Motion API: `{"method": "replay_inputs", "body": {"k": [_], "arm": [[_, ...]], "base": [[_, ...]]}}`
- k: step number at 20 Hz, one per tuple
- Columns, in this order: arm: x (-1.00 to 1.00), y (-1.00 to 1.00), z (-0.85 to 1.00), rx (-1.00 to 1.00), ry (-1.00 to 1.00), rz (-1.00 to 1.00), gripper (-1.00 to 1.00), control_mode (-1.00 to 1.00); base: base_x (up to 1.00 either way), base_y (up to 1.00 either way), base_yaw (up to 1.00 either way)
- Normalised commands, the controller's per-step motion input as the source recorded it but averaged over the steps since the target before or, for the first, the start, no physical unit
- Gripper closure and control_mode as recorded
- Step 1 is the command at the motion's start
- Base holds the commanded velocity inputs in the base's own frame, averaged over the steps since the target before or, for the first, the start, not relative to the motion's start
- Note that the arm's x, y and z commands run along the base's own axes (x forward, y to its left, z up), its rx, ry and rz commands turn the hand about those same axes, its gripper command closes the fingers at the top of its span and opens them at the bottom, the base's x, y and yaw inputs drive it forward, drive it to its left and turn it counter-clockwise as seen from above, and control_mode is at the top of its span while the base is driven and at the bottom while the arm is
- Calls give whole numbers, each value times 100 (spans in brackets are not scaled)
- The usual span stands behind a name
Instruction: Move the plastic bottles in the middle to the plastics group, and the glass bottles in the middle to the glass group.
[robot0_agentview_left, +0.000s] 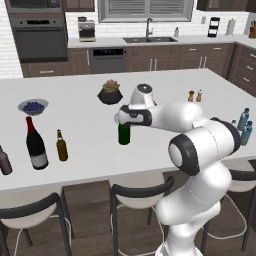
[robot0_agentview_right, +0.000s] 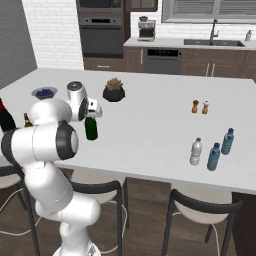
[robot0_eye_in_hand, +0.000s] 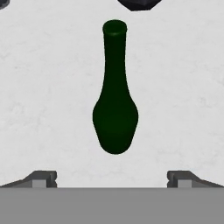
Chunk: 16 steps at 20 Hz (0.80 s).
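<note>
- Two bottles stand half-shown at the left: in the left base view the short dark brown bottle (robot0_agentview_left: 4, 161) is cut by the picture's edge, and in the right base view the black wine bottle (robot0_agentview_right: 6, 119) is cut off by the frame and the arm.
- The black wine bottle shows whole in the left base view, red foil on its neck, upright near the desk's (robot0_agentview_left: 75, 107) front edge, with the small amber beer bottle (robot0_agentview_left: 61, 146) just beside it on its right.
- A bowl of blue fruit (robot0_agentview_left: 33, 106) sits behind them, farther back on the desk.
- The slim dark green wine bottle (robot0_agentview_left: 124, 134) stands upright mid-desk; its neck and top are hidden behind the arm's wrist in both base views.
- The gripper (robot0_eye_in_hand: 112, 180) hangs over that bottle, its fingers spread wide and empty; in the hand view the bottle lies between the two fingertips (robot0_eye_in_hand: 41, 178) and ahead of them, touching neither.
- A dark potted plant (robot0_agentview_left: 110, 93) sits behind the green bottle.
- Two small shakers (robot0_agentview_right: 200, 106) stand toward the right.
- At the far right, the clear plastic bottle (robot0_agentview_right: 196, 151) stands just beside the two blue-tinted bottles (robot0_agentview_right: 214, 156); the arm's shoulder partly hides the clear one in the left base view.
</note>
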Motion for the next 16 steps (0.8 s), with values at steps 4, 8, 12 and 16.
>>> {"method": "replay_inputs", "body": {"k": [4, 8, 12, 16], "arm": [[13, 0, -23, 0, 0, 0, -100, -100], [15, 0, -16, 0, 0, 0, -100, -100], [13, 6, -6, 0, 0, 0, -100, -100], [16, 9, -2, 0, 0, 0, -100, -100]], "base": [[0, 0, 0], [0, 0, 0], [0, 0, 0], [0, 0, 0]]}}
